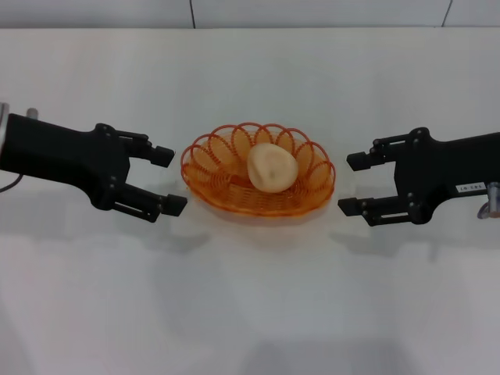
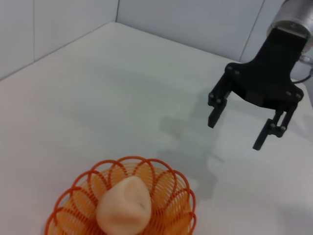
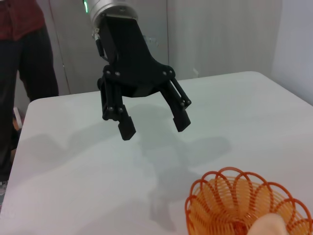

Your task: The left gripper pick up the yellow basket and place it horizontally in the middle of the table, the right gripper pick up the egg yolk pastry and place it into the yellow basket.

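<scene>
At centre frame in the head view, the egg yolk pastry (image 1: 273,166) sits inside the yellow basket (image 1: 258,199) on the white table (image 1: 250,305). The left gripper (image 1: 168,180) at middle left and the right gripper (image 1: 351,184) at middle right flank the basket, jaws spread wide, both empty. The pastry looks soft and light, best pinched gently across its sides. The white label (image 1: 471,187) on the right arm is unreadable.
</scene>
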Tool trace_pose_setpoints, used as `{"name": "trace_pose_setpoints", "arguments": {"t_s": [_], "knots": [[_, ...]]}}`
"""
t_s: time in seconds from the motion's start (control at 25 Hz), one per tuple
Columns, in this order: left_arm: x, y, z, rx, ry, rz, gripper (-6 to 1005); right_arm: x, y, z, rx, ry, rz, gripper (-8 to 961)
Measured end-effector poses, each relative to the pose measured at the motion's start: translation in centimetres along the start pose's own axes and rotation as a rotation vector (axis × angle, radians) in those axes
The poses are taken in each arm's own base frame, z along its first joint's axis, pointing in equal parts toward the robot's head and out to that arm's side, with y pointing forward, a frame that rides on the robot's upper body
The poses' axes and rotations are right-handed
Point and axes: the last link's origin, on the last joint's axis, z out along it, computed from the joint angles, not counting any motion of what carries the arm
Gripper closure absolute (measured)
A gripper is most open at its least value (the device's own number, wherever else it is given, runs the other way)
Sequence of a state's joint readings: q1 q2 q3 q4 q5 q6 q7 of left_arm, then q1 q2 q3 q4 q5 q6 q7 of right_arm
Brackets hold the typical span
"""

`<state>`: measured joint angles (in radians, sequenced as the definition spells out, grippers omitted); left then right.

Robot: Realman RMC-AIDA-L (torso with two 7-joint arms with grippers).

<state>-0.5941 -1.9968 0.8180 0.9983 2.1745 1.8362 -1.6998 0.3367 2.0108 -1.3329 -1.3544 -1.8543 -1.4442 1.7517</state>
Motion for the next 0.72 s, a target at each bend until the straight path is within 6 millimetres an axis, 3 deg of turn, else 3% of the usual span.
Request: {"name": "trace_pose_setpoints", "arguments": {"t_s": [0.72], "knots": [[-0.43,0.37,-0.18,-0.013,-0.006,-0.003,124,-0.05,0.22,0.36,-0.015,0.005,-0.003,315]]}}
